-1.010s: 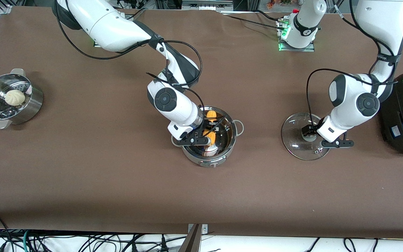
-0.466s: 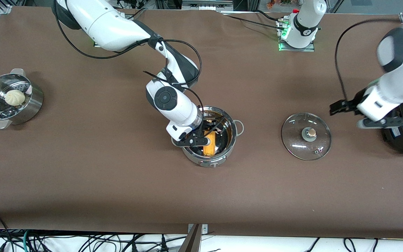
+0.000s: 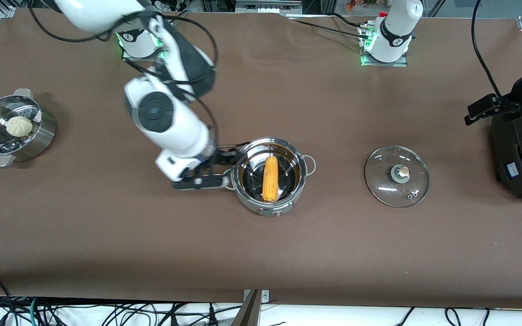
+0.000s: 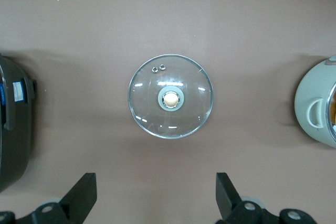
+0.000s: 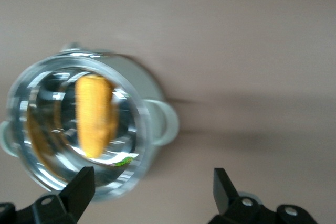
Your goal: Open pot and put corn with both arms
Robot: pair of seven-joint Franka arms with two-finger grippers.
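Starting at the right arm's end of the surface, a steamer bowl (image 3: 43,138) holds a bun (image 3: 19,126), well apart from everything else and in no danger.

Next, the right tool (image 5: 152,177) hangs high over the surface just beside the pot (image 3: 265,209), its fingers spread wide and holding nothing. This is little risk: the tool looks close to the pot's side handle (image 5: 163,121), but a sideways swing toward the pot would pass over the handle and rim.

The corn (image 3: 270,178) lies flat inside the open pot, its length running toward the front camera. Settled on the bottom, it seems unlikely to roll out unless the pot is knocked.

The lid (image 3: 381,181) rests knob-up on the surface beside the pot, toward the left arm's end. Both steps of the task look done.

The left tool (image 4: 156,182) is up over the edge of the black cooker (image 3: 521,167), fingers wide apart and empty. A careless drop there could strike the cooker.
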